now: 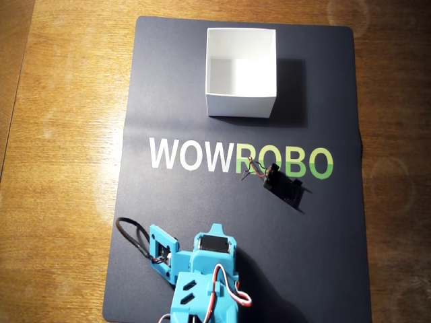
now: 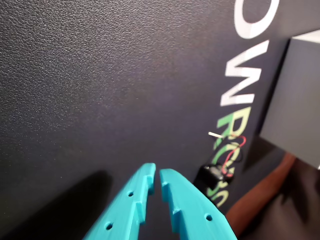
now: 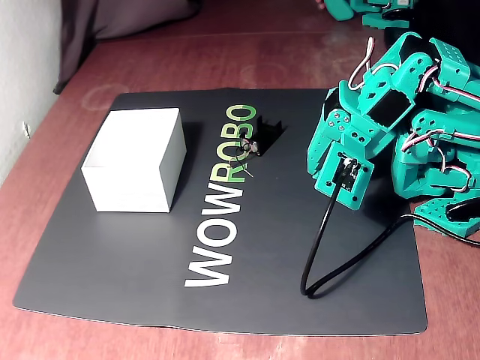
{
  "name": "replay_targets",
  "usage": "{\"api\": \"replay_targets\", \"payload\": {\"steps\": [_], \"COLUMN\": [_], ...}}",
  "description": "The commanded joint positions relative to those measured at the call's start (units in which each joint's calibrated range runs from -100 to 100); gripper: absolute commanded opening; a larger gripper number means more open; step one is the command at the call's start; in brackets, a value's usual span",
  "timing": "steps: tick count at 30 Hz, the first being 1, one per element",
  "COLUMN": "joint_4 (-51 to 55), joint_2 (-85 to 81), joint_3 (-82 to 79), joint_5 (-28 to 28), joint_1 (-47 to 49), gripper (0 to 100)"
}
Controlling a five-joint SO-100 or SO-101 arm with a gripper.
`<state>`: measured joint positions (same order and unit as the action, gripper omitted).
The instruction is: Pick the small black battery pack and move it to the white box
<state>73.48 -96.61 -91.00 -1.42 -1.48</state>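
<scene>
The small black battery pack [image 1: 283,183] lies on the black mat over the green "BO" letters, its thin red and black wires trailing toward the left in the overhead view. It also shows in the wrist view as the battery pack [image 2: 212,176], ahead and to the right of my gripper [image 2: 156,170]. The two teal fingers stand almost touching, shut with nothing between them, well apart from the pack. The white box [image 1: 240,67] stands open-topped at the mat's far edge; in the fixed view the white box [image 3: 135,161] is left of the pack [image 3: 259,135].
The black WOWROBO mat [image 1: 168,101] lies on a wooden table [image 1: 60,134]. My folded teal arm [image 3: 375,112] sits at the mat's near edge in the overhead view. A long black cable [image 3: 330,255] loops from it onto the mat.
</scene>
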Motion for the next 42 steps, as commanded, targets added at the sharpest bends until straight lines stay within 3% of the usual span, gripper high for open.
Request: {"api": "replay_targets", "payload": {"steps": [1, 5, 9, 15, 20, 25, 29, 38, 42], "joint_4": [0.0, 0.0, -0.1, -0.9, 0.8, 11.4, 15.5, 11.4, 11.4], "joint_2": [0.4, 0.4, 0.8, 5.6, 24.8, 49.9, 65.0, 82.0, 85.5], "joint_3": [0.2, 0.2, 1.0, 15.3, 37.0, 63.3, 78.9, 84.1, 83.9], "joint_5": [0.1, 0.3, 3.8, 5.8, 5.5, 5.4, 5.4, 6.1, 12.3], "joint_1": [0.3, 0.8, 2.0, 1.9, 0.1, -4.1, -12.4, -26.8, -27.1], "gripper": [1, 1, 1, 1, 1, 1, 1, 1, 1]}}
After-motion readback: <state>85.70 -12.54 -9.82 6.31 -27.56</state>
